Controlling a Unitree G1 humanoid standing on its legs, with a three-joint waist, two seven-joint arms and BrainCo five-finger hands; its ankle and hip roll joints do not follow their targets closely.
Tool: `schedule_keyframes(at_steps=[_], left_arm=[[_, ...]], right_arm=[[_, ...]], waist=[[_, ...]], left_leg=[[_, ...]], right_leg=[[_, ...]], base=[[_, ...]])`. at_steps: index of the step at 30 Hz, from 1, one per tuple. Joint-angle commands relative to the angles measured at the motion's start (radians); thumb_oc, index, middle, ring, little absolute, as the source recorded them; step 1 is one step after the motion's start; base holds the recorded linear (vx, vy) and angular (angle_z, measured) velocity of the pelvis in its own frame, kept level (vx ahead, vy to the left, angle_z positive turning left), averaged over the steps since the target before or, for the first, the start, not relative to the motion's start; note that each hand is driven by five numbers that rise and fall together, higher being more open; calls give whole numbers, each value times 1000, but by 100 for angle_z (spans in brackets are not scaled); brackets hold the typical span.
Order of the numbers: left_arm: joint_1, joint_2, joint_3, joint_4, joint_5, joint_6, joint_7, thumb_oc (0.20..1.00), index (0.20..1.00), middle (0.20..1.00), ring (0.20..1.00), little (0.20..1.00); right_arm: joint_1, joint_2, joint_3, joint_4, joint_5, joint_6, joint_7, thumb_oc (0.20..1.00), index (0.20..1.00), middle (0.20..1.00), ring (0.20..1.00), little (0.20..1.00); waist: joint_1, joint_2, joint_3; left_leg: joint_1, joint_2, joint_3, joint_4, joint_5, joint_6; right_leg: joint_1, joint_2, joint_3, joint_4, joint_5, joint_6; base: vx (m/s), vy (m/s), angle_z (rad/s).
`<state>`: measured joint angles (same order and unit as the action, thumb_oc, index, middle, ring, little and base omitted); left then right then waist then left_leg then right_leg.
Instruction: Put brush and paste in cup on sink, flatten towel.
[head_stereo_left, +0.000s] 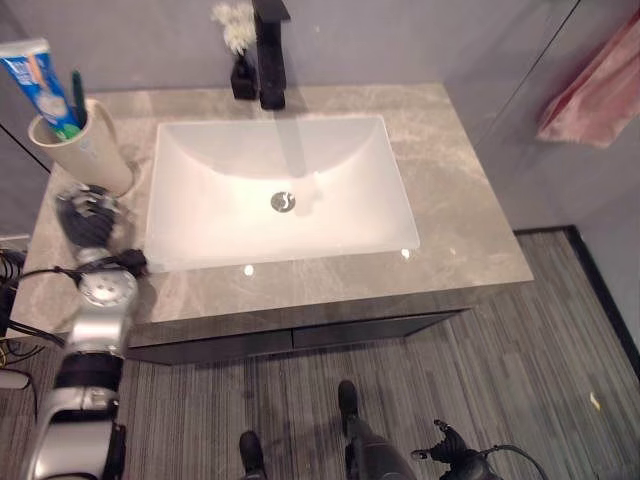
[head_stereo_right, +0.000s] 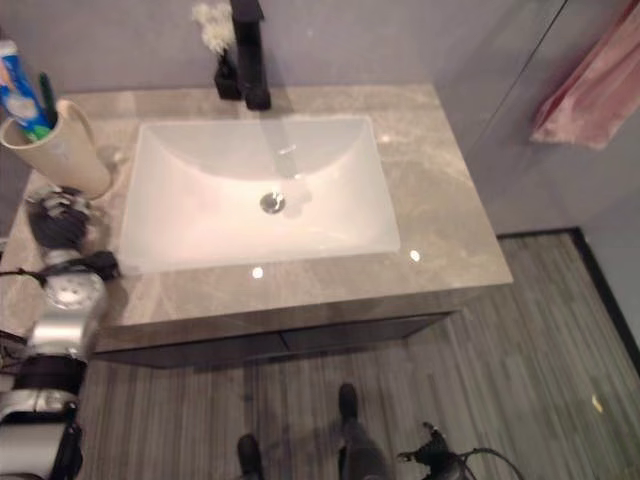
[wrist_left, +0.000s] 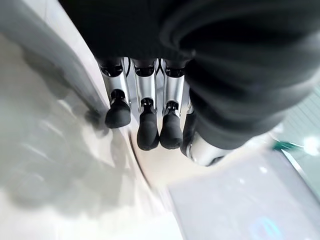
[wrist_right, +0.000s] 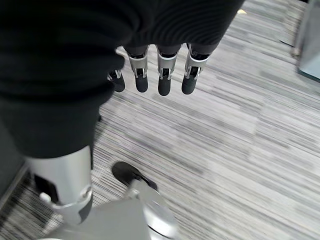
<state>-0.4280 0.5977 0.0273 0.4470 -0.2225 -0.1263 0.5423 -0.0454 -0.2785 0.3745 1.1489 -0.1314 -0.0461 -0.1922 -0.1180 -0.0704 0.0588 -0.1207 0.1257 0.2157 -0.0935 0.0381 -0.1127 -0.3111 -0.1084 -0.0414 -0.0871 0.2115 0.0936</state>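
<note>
The left hand (head_stereo_left: 88, 218) is hovering over the table (head_stereo_left: 470, 230) at about 9 o'clock from the sink (head_stereo_left: 200, 150), its fingers (wrist_left: 148, 131) hanging loosely curled and holding nothing. Just beyond it, toward 11 o'clock on the table, a cream cup (head_stereo_left: 95, 150) is standing upright near the sink's outer left edge. Inside the cup, a blue and white tube of paste (head_stereo_left: 38, 85) is leaning with its cap end down, and a green brush (head_stereo_left: 78, 98) is sticking up beside it. The white sink is sitting in the middle of the grey table, with its drain (head_stereo_left: 283, 201) at the centre. At 12 o'clock a black tap (head_stereo_left: 270, 55) is rising from the back edge, and a small dark vase with pale flowers (head_stereo_left: 238, 45) is standing just to its left. At about 2 o'clock, off the table, a pink towel (head_stereo_left: 598, 85) is hanging against the wall. The right hand (wrist_right: 160, 75) is hanging low over the striped floor (wrist_right: 240, 130), its fingers relaxed and empty.
</note>
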Motion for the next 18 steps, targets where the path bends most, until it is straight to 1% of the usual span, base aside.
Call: schedule_keyframes(at_steps=[1,2,4,6,7,8,9,10,11,12,13,14,15,18], left_arm=[[22,2,22,-66,52,-36,8,200,200,200,200,200],[60,-46,22,-119,41,-53,-11,200,200,200,200,200],[89,-89,12,-176,23,-72,-36,200,200,200,200,200],[116,-124,-8,-238,1,-98,-71,200,200,200,200,200],[118,-125,-8,-240,1,-97,-72,200,200,200,200,200],[128,-138,-15,-268,-12,-109,-89,200,200,200,200,200],[143,-153,-27,-296,-37,-122,-119,200,200,200,200,200],[151,-161,-31,-307,-58,-132,-139,200,200,200,200,200],[149,-171,-48,-312,-82,-136,-161,200,200,200,200,200],[155,-175,-67,-316,-81,-132,-193,200,200,200,200,200],[159,-175,-68,-320,-76,-134,-206,200,200,200,200,200],[173,-171,-67,-333,-76,-140,-223,200,200,200,200,200],[188,-169,-62,-337,-81,-142,-229,200,200,200,200,200],[217,-163,-71,-362,-84,-143,-252,200,200,200,200,200]], right_arm=[[-14,1,3,28,6,-5,-8,1000,1000,1000,1000,1000],[-24,5,-6,43,4,0,-7,1000,1000,1000,1000,1000],[-37,4,-17,61,5,3,-9,1000,1000,1000,1000,1000],[-41,1,-30,73,6,-1,-11,1000,1000,1000,1000,1000],[-41,0,-31,74,6,-1,-11,1000,1000,1000,1000,1000],[-42,-3,-39,75,7,-2,-14,1000,1000,1000,1000,1000],[-47,-11,-52,75,10,-3,-16,1000,1000,1000,1000,1000],[-46,-16,-61,71,14,-4,-16,1000,1000,1000,1000,1000],[-41,-23,-73,68,17,-5,-15,1000,1000,1000,1000,1000],[-40,-31,-88,66,20,-4,-15,1000,1000,1000,1000,1000],[-43,-38,-97,68,24,-5,-13,1000,1000,1000,1000,1000],[-44,-39,-102,67,27,-6,-14,1000,1000,1000,1000,1000],[-44,-36,-105,67,29,-8,-15,1000,1000,1000,1000,1000],[-23,-24,-140,69,55,-12,-26,1000,1000,1000,1000,1000]], waist=[[6,-14,49],[16,-20,46],[27,-20,51],[38,-18,62],[36,-17,63],[41,-18,67],[42,-20,78],[46,-22,87],[40,-23,95],[31,-18,101],[28,-13,102],[29,-10,99],[31,-11,91],[29,-17,71]], left_leg=[[28,18,-62,6,6,8],[56,19,-66,6,2,8],[80,20,-73,6,0,8],[88,16,-84,16,2,7],[89,16,-86,16,2,7],[83,10,-90,44,-4,7],[53,0,-100,115,-28,6],[28,-10,-100,160,-35,1],[-6,-12,-65,219,-41,-5],[-42,6,-8,285,-41,-12],[-46,16,36,303,-39,-15],[-46,20,62,316,-50,-10],[-44,15,61,312,-69,0],[-52,4,56,322,-92,26]], right_leg=[[89,-58,68,0,-51,79],[125,-57,54,0,-62,76],[167,-61,35,0,-75,75],[197,-68,13,0,-81,73],[200,-68,11,0,-82,73],[208,-75,-2,0,-84,73],[224,-88,-19,2,-84,71],[233,-99,-31,6,-86,69],[246,-116,-52,11,-87,71],[258,-129,-81,18,-93,72],[260,-129,-90,25,-98,71],[258,-128,-92,30,-102,68],[255,-125,-87,32,-106,66],[253,-130,-85,54,-108,70]], base=[[59,-16,21],[51,-11,17],[35,-11,20],[-1,-6,33],[-24,0,28],[-42,-1,24],[-68,2,25],[-96,0,41],[-119,26,47],[-132,51,76],[-119,73,96],[-79,55,108],[-30,25,70],[32,61,-7]])
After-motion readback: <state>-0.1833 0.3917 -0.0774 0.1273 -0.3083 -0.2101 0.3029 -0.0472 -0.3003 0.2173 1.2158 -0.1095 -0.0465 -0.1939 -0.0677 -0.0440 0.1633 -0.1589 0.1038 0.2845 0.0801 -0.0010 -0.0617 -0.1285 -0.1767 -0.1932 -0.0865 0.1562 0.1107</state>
